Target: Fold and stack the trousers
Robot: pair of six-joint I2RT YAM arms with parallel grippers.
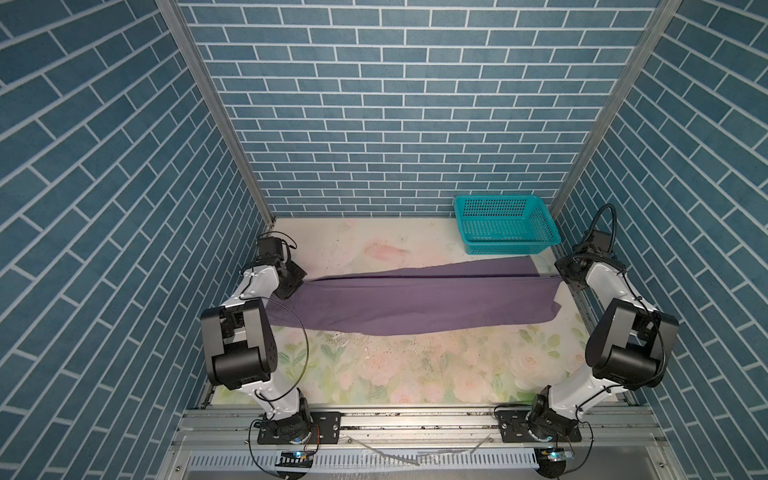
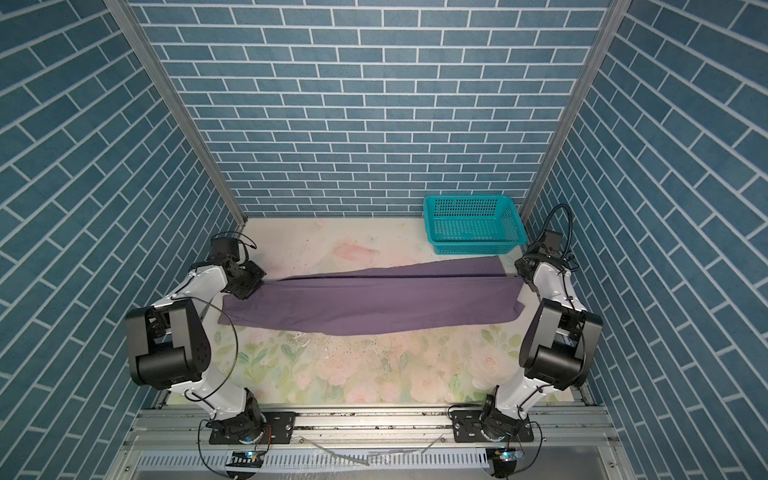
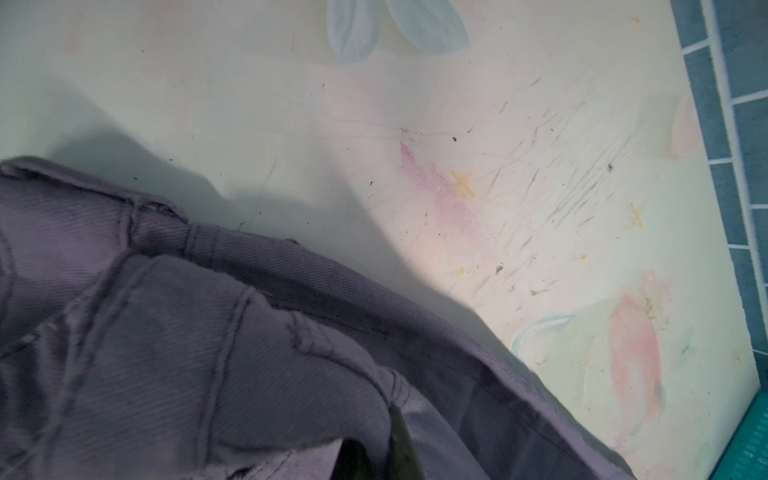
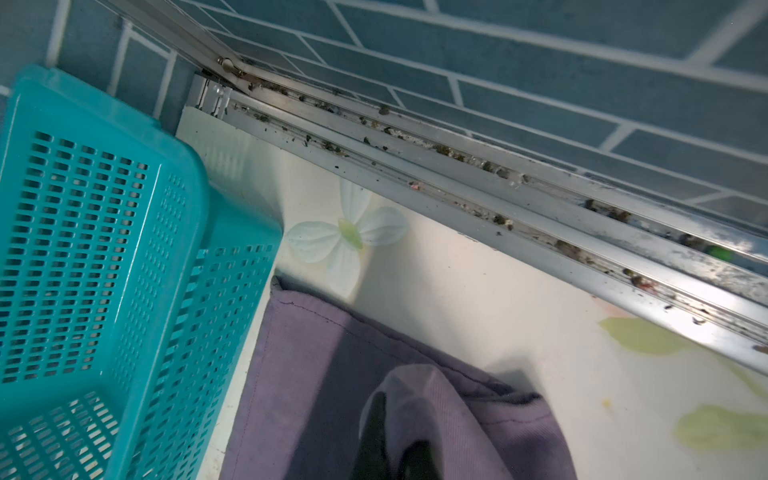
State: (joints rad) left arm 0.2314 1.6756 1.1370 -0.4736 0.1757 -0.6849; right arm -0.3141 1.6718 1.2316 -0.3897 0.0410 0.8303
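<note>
— Left claw [image 3: 376, 455] and right claw [image 4: 395, 451]: clamped on what?
— Each pinches the trousers [image 1: 415, 303], stretched nine to three o'clock across the table [image 1: 395, 374]. Looks soft, light, saggy: hold waistband [image 3: 249, 257] and hems [image 4: 316, 316].

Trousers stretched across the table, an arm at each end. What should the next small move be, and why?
Probably lower the right gripper, jaws shut on the hem, and the left gripper, shut on the waistband, to lay the held edge down on the table, then open both: the trousers lie stretched full-length between them, but the held edge is still up off the table.
</note>
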